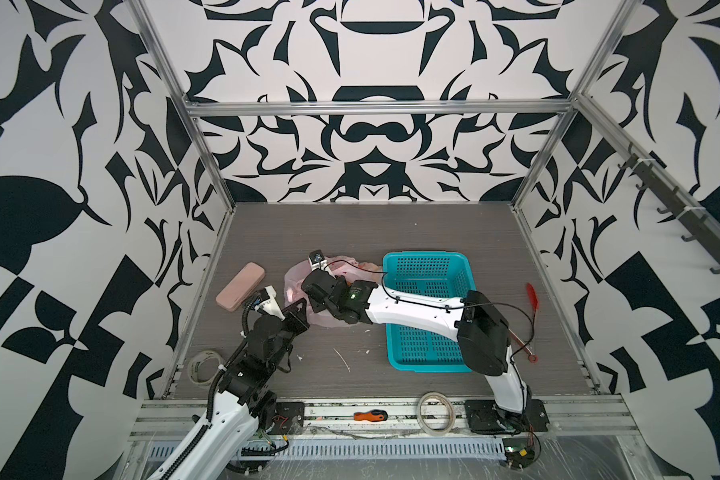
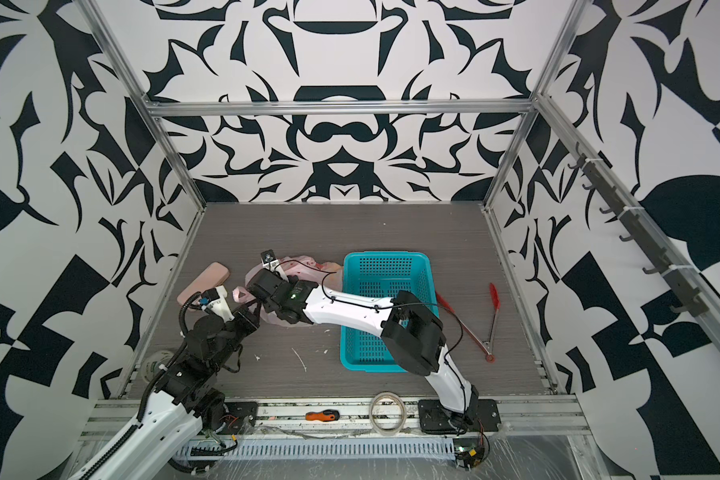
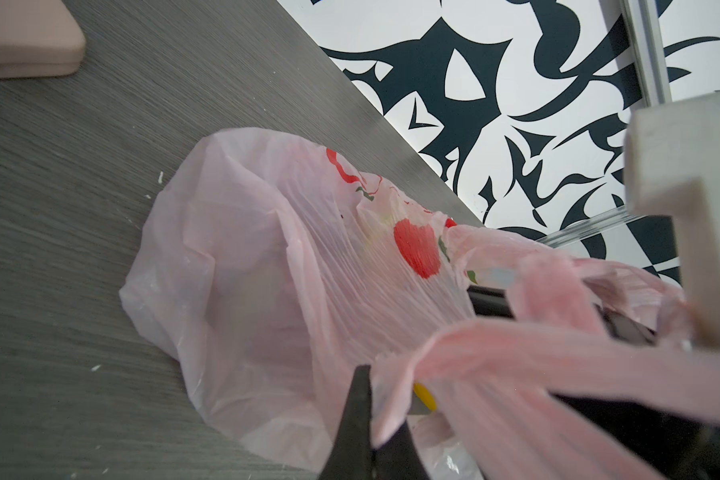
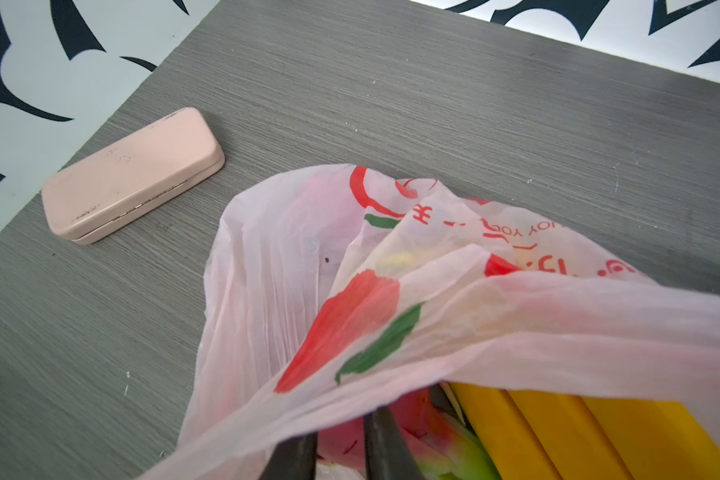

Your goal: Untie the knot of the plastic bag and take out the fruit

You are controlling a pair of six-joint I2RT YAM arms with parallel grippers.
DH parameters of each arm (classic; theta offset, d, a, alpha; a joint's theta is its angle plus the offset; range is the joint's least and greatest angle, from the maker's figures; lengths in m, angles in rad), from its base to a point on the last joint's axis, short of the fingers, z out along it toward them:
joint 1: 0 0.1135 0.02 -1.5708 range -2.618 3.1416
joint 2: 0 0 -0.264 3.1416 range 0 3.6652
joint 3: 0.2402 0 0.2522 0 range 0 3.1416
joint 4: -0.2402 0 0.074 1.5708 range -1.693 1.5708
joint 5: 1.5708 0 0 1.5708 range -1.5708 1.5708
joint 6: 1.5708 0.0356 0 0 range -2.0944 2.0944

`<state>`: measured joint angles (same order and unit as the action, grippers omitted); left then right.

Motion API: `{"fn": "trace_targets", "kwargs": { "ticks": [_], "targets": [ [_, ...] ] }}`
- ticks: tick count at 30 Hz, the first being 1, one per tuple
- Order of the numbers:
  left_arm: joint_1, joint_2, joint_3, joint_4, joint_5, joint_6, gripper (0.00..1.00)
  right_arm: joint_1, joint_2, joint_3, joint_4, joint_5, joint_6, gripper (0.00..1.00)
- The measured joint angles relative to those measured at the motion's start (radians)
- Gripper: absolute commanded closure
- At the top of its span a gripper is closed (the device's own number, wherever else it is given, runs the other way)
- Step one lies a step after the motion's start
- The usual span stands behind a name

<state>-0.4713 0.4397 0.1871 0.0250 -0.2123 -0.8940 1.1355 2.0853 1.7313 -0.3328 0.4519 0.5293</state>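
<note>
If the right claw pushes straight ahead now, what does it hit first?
The plastic bag: its film drapes across the right claw tips; a dragon fruit seems just beyond, depth unclear.

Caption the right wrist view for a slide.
Right gripper tucked under the bag rim beside bananas and dragon fruit; pink case nearby.

Pink bag [image 4: 267, 257] (red-green printed), teal basket [image 1: 425, 347]

Translucent pale-pink plastic bag [image 4: 262, 266], red-and-green print, lying crumpled on the table [image 4: 391, 104], mouth open. Inside: yellow bananas [image 4: 578, 436] and a magenta, green-tipped dragon fruit [image 4: 425, 419]. One loop handle [image 3: 537, 353] stretched taut.
</note>
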Motion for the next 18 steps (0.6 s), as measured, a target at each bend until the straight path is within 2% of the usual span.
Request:
{"fn": "trace_targets", "kwargs": {
  "ticks": [18],
  "targets": [
    [0.0, -0.054, 0.0, 0.001, -0.012, 0.05, 1.0, -0.043, 0.08, 0.067, -0.003, -0.012, 0.067, 0.45]
  ]
}}
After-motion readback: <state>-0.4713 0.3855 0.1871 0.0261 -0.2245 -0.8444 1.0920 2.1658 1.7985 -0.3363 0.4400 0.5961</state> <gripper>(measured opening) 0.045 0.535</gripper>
